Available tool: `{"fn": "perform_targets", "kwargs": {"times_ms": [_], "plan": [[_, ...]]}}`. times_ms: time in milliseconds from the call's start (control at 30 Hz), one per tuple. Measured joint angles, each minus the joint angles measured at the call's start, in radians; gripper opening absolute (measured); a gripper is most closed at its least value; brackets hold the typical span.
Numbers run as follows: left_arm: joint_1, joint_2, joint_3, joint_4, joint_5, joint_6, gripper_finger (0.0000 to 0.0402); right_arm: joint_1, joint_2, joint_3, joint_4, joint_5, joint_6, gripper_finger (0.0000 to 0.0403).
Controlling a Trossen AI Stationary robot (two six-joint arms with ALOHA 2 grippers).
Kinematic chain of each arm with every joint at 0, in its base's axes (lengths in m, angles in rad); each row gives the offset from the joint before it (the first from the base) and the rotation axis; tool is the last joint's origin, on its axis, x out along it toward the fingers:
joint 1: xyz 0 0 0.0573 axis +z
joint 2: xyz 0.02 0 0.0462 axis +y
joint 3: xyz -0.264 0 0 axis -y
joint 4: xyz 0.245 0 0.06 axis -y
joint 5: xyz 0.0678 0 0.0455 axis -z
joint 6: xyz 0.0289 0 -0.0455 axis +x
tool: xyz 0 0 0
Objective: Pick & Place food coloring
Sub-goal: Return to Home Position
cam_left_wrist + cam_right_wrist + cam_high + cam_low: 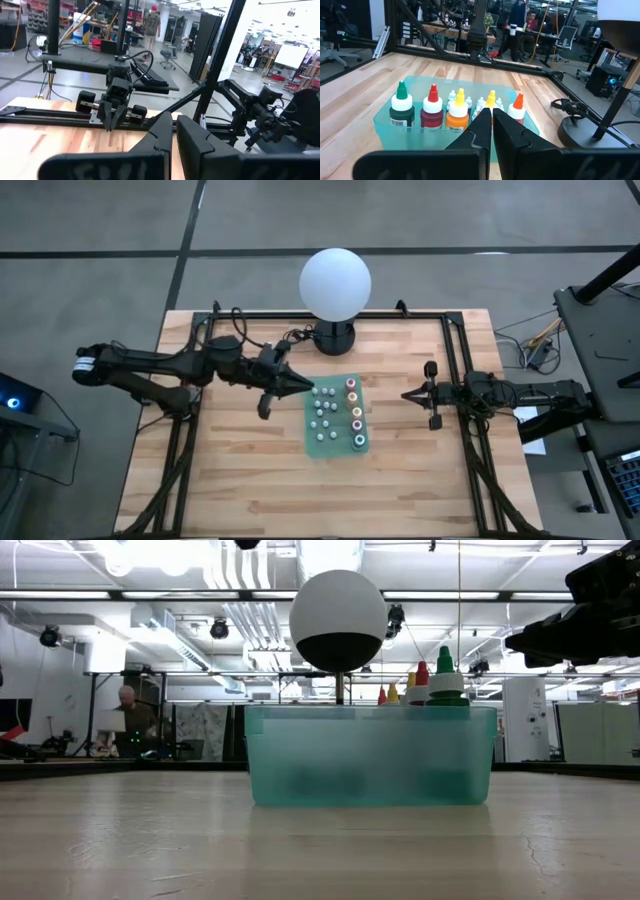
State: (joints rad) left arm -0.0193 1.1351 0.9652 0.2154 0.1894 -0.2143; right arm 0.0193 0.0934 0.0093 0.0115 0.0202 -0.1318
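Food coloring bottles [457, 114] are standing in a green bin [370, 755] at the middle of the counter [250, 480]. The left end effector [306, 387] is hanging just beside the bin and the right end effector [407, 394] is waiting farther off, both pinched closed and holding nothing.

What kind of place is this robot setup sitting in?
Most likely a robotics lab in an open workshop hall. The left arm and right arm are mounted at a wooden table, exposed ceiling ducts run overhead, and a person sits working in the room beyond.
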Motion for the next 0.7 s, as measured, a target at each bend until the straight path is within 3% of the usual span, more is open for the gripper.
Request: {"fn": "perform_targets", "kwargs": {"times_ms": [300,700], "plan": [[0.000,-0.195,-0.197,0.118,0.000,0.103,0.0000,0.000,0.001,0.000,0.000,0.001,-0.001,0.0009],[0.000,-0.469,-0.400,0.133,0.000,0.108,0.0000,0.000,0.000,0.000,0.000,0.001,-0.001,0.0009]]}}
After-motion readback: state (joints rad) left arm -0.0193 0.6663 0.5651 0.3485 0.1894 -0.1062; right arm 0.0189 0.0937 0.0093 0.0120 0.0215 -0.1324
